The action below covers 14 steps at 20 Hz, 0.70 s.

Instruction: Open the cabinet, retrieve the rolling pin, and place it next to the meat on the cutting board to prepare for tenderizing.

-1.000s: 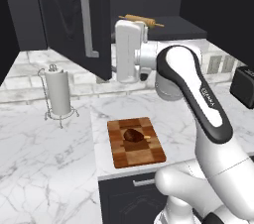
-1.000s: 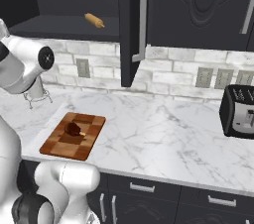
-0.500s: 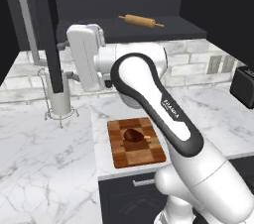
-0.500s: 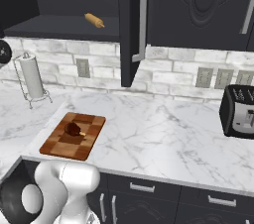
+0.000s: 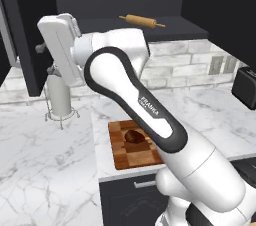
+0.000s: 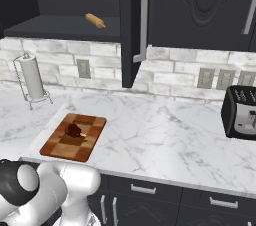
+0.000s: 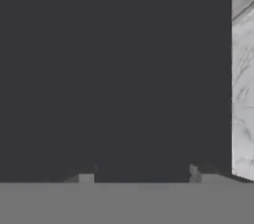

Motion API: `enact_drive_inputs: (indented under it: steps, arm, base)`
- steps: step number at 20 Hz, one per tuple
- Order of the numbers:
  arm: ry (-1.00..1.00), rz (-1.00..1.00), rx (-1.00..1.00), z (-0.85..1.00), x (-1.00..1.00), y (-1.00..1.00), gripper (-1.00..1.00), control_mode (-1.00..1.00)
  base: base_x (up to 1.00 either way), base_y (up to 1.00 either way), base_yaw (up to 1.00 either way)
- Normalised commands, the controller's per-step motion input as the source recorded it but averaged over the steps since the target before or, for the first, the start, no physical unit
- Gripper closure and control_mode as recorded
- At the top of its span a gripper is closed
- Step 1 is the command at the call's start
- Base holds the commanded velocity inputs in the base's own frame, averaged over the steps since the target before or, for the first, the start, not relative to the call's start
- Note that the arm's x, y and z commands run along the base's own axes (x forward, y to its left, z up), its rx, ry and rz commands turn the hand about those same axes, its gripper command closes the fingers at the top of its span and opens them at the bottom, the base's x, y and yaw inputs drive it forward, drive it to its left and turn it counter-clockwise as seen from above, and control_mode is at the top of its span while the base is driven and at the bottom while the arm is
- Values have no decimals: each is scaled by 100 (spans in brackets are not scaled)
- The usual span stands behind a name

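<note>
The cabinet (image 6: 129, 30) stands open, and the tan rolling pin (image 5: 145, 21) (image 6: 95, 20) lies on its shelf. Below it, on the marble counter, the checkered cutting board (image 5: 135, 145) (image 6: 74, 137) carries the dark meat (image 5: 134, 136) (image 6: 74, 130). My arm reaches far left, with the gripper (image 5: 40, 48) up against the opened left door (image 5: 22, 35). In the hand view that door's dark face sits close in front of the gripper (image 7: 140, 174). The fingertips (image 7: 87, 176) stand apart, and I see nothing between them.
A paper towel holder (image 5: 59, 95) (image 6: 32, 77) stands on the counter left of the board. A black toaster (image 5: 246, 87) (image 6: 240, 112) sits at the right. The right cabinet door (image 6: 132, 25) juts out edge-on, its silver handle (image 6: 144, 15) facing right.
The arm has swung left from the middle of the cabinet opening to the left door. That door has swung wider open, uncovering more of the shelf.
</note>
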Motion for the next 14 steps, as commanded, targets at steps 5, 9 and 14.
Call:
enact_drive_inputs:
  steps: [5,9,14]
  arm:
    - [-1,0,-11,-14,0,-6,-100,-100]
    - [-7,0,-8,0,0,-50,-100,-100]
    - [-15,0,-10,0,-2,-71,-100,-100]
  base:
    - [0,0,0]
    - [0,0,0]
    - [0,0,0]
